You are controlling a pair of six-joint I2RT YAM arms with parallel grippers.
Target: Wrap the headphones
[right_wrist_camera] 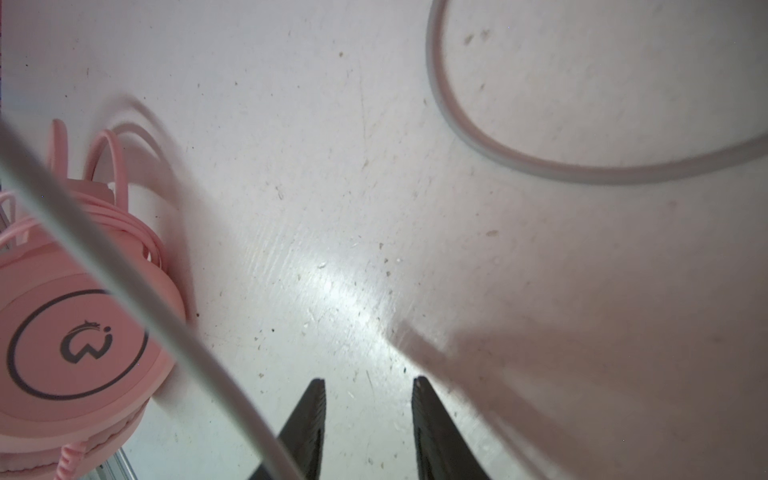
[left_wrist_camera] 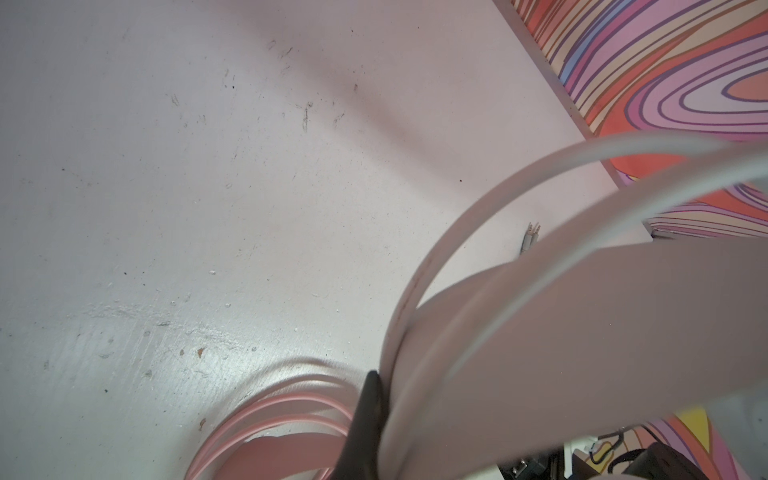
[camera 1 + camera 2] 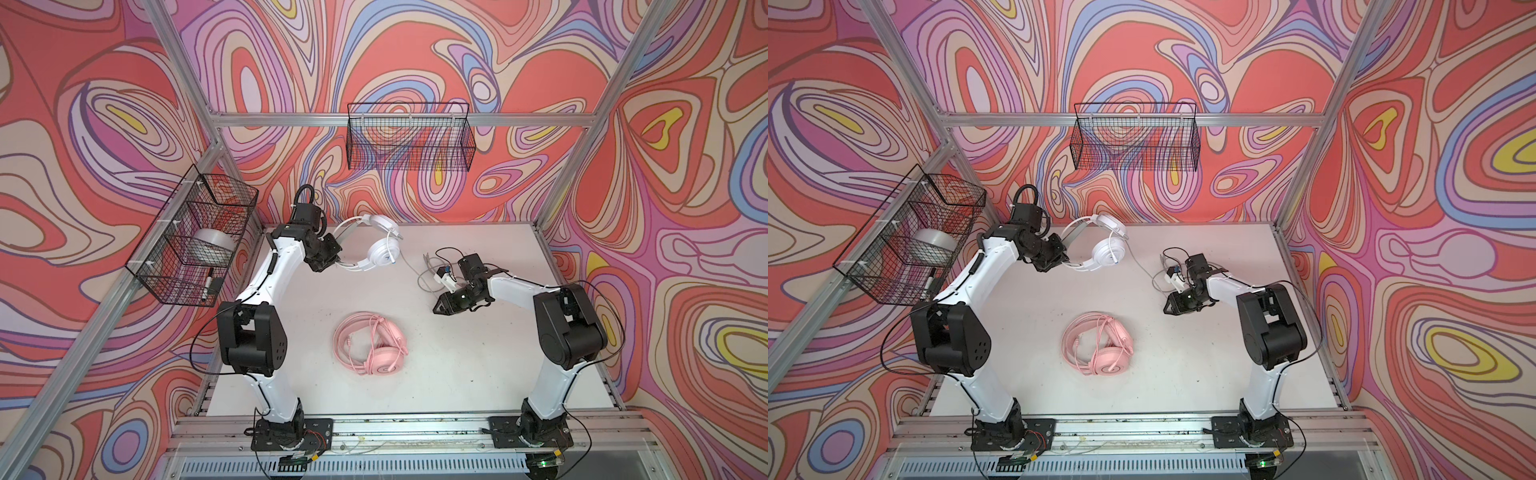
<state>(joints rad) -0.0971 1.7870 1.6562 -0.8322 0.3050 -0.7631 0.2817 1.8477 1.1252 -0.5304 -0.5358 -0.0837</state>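
- The left gripper [image 3: 330, 261], jaws pressed together, is clamping the headband of the white headset [image 3: 384, 253]. In the left wrist view one dark finger [image 2: 365, 415] is lying against that band.
- The white headset is stretching away from the left gripper toward the right gripper [image 3: 436, 310]. Its band is sitting at the left gripper and its two cups at the far end, so its long axis is running roughly from one gripper to the other.
- The grey cable [image 3: 409, 268] is trailing from a cup toward the right gripper and gathering in loose loops on the table [image 3: 478, 365], just beside the right wrist.
- The right gripper is pointing toward the pink headset [image 3: 372, 345] over bare table. Its jaws are standing narrowly apart and gripping nothing.
- The pink headset is lying flat on the table, nearer the arm bases than either gripper and roughly between them. Its band arc is bulging toward the left gripper's side, its cups are facing the right gripper's side, and the logo cup is facing up. Its pink cable is lying in coils over band and cup.
- The side basket [image 3: 166, 232] is hanging well apart from the left gripper, beyond that arm's elbow. It is holding a tape roll [image 3: 212, 249] in its middle compartment and a marker [image 3: 208, 284] in the compartment nearest the bases.
- The back basket [image 3: 409, 137] is hanging on the rear rail, well beyond both grippers.
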